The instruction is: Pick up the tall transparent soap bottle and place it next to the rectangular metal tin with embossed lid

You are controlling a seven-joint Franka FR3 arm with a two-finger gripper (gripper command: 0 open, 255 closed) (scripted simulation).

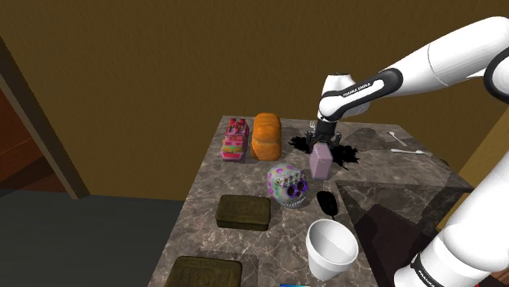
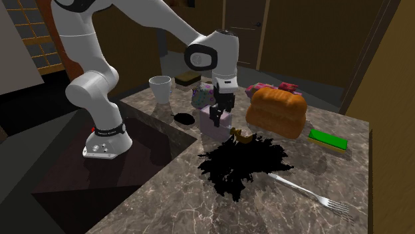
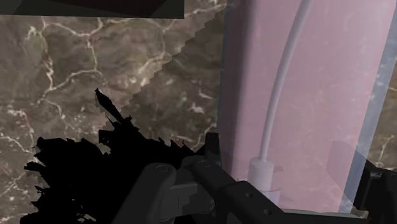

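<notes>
Beneath my hand [image 1: 323, 144] the pink soap bottle [image 1: 321, 162] is upright, clenched at its top; the nearer dark tin [image 1: 243, 212] lies toward the shoulder view's lower left, closer to the camera than the patterned ornament [image 1: 287, 183]

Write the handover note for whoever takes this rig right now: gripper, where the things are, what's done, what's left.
The gripper is shut on the soap bottle, clasping its top end; the bottle hangs upright.
It is over the counter beside the black patch; I cannot tell whether it has been lifted.
Two dark rectangular tins: near tin, far tin, both well away from the bottle.
Done: grasp.
Left: carry, set beside the embossed tin, release.
</notes>
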